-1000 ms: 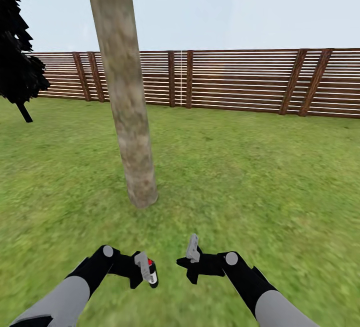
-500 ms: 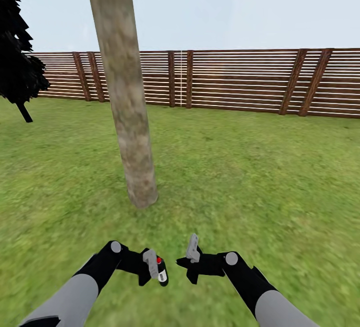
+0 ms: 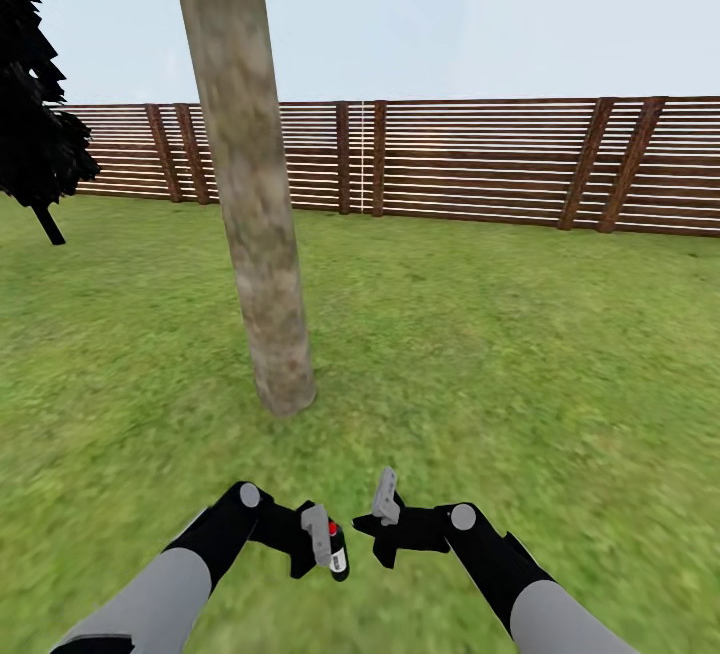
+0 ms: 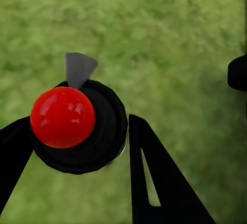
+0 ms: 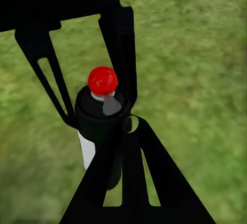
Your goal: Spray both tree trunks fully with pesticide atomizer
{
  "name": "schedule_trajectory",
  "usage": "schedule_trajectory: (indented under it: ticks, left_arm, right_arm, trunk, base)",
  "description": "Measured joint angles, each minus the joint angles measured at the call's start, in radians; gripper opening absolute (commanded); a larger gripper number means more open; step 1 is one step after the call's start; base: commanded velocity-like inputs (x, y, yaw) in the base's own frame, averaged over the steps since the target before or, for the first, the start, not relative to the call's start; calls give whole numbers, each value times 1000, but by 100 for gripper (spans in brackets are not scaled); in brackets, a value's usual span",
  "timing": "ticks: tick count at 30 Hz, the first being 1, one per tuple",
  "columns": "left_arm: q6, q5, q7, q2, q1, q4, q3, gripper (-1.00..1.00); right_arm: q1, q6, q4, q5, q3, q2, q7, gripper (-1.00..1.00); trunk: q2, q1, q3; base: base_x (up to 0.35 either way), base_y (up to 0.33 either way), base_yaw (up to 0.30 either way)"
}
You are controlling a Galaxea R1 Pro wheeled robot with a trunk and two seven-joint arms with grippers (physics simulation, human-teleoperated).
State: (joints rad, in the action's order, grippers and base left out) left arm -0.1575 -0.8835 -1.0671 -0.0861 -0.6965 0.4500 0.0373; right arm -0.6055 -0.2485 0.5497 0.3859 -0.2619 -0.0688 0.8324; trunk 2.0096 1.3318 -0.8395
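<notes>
On the lawn (image 3: 520, 334) near the tree trunk (image 3: 262, 264), the left hand (image 3: 325, 541) grips the pesticide atomizer (image 3: 336, 546); right hand's (image 3: 385, 514) state unclear.

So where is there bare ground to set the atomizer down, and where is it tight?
Open lawn runs right of the tree trunk to the fence, with more grass between the trunk and the dark cypress. It is tight low in the middle, where the left gripper holds the pesticide atomizer close to the right gripper.

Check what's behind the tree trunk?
Behind the tree trunk: lawn, then the slatted wooden fence and sky. The trunk covers a strip of fence and grass.
</notes>
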Motion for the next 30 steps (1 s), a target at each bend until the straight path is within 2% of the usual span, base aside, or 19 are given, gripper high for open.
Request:
schedule_trajectory:
  ticks: [6, 21, 25, 30]
  left_arm:
    - [0, 2, 9, -13, 2, 1, 0, -100]
    - [-4, 15, 10, -20, 1, 6, 2, -100]
    - [-7, 40, 10, -21, 1, 5, 3, -100]
    - [-9, 50, 10, -24, 1, 5, 4, -100]
  right_arm:
    - [0, 0, 0, 0, 0, 0, 0, -100]
    - [0, 0, 0, 0, 0, 0, 0, -100]
    - [0, 0, 0, 0, 0, 0, 0, -100]
    - [0, 0, 1, 0, 0, 0, 0, -100]
  trunk:
    - [0, 0, 0]
    - [0, 0, 0]
    - [0, 0, 0]
    - [0, 0, 0]
  base:
    - [0, 0, 0]
    - [0, 0, 0]
    - [0, 0, 0]
    - [0, 0, 0]
